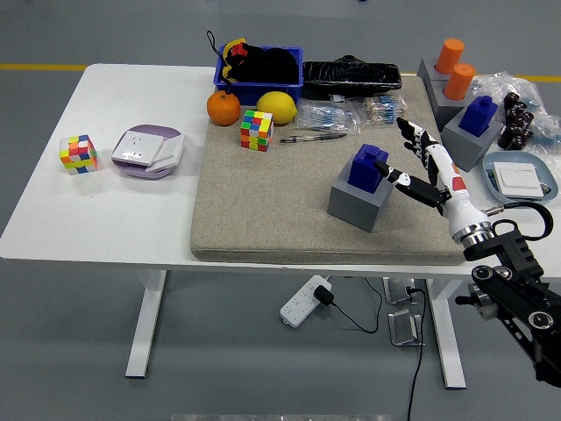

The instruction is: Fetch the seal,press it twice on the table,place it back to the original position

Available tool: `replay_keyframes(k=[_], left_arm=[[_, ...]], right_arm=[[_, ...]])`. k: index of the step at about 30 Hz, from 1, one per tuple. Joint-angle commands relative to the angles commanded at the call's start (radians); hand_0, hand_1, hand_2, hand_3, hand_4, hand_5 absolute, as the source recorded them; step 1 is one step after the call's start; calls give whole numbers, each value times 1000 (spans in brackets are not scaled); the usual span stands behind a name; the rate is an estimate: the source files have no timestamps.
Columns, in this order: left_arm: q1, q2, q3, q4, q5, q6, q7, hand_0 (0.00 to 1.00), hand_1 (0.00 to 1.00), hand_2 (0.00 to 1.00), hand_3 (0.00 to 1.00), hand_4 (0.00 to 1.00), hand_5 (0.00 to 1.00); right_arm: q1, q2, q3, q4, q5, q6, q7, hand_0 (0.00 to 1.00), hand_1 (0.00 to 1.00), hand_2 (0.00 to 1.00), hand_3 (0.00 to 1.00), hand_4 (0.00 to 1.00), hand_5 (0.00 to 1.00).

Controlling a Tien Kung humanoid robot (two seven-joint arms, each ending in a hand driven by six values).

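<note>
1. We are seeing a white table [105, 210] filling the middle of the frame, with a grey mat [263, 210] lying over its centre and right.
2. We are finding the blue seal [366, 167] just right of centre, sitting upright in a grey block [358, 203] that is resting on the mat.
3. We are watching the right hand [428, 171] reaching in from the lower right corner; its thumb is touching the seal's right side while the other fingers are spreading apart toward the upper left, clamping on nothing.
4. We are noting a second blue seal [479, 115] in its own grey holder [472, 140] at the right edge of the mat, well apart from the first.
5. We are listing two orange cylinders [454, 68] standing in a grey stand at the upper right.
6. We are listing a blue bin [259, 88] at top centre, holding dark items, with a black bag [351, 77] just to its right.
7. We are listing an orange [223, 108] and a lemon [276, 105] in front of the bin, and a colour cube [257, 130] just below them.
8. We are listing a pen [314, 136] lying right of that cube.
9. We are listing a second colour cube [77, 153] and a purple-and-white box [147, 151] side by side at the left of the table.
</note>
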State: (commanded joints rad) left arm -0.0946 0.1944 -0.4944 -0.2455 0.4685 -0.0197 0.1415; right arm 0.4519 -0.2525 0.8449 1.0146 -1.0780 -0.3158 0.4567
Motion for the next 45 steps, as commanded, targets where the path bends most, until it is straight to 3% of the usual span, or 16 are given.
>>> replay_keyframes(k=[6,10,14,19,21,22,27,28,33,34,45], left_arm=[[-1,6,-8,1,2,0,0,723,695,683,721,644,210],[-3,11,-12,0,4,0,0,722,695,683,719,643,209],[-3,16,-16,1,6,1,0,722,695,683,719,643,209],[-5,19,-17,1,7,1,0,721,695,683,720,644,211],[-7,19,-19,0,8,1,0,721,695,683,720,644,211],[-8,19,-19,-1,9,1,0,721,695,683,720,645,213],[-12,20,-19,-1,11,1,-1,721,695,683,720,645,213],[-12,21,-18,-1,11,1,-1,721,695,683,719,646,214],[-10,22,-17,0,11,1,-1,721,695,683,719,646,214],[-11,22,-18,0,12,1,-1,721,695,683,718,646,216],[-10,22,-31,1,21,3,-2,721,694,683,717,646,218]], right_arm=[[-26,-61,77,56,-63,24,-72,967,953,945,931,998,546],[-52,-108,156,89,-132,65,-140,959,943,929,919,998,528],[-76,-155,241,122,-226,141,-236,959,943,929,919,998,528],[-100,-180,332,151,-366,220,-346,953,933,934,922,998,492],[-107,-183,353,158,-396,226,-357,953,933,934,922,998,492],[-111,-183,366,161,-412,228,-362,920,882,880,887,998,393],[-127,-182,421,176,-494,247,-387,920,882,880,887,998,393],[-130,-182,432,178,-515,252,-394,898,859,848,817,998,266],[-141,-180,479,180,-663,292,-434,898,859,848,817,998,266],[-143,-179,484,180,-672,296,-436,884,835,813,804,998,212],[-167,-166,569,186,-683,331,-471,876,811,797,791,998,209]])
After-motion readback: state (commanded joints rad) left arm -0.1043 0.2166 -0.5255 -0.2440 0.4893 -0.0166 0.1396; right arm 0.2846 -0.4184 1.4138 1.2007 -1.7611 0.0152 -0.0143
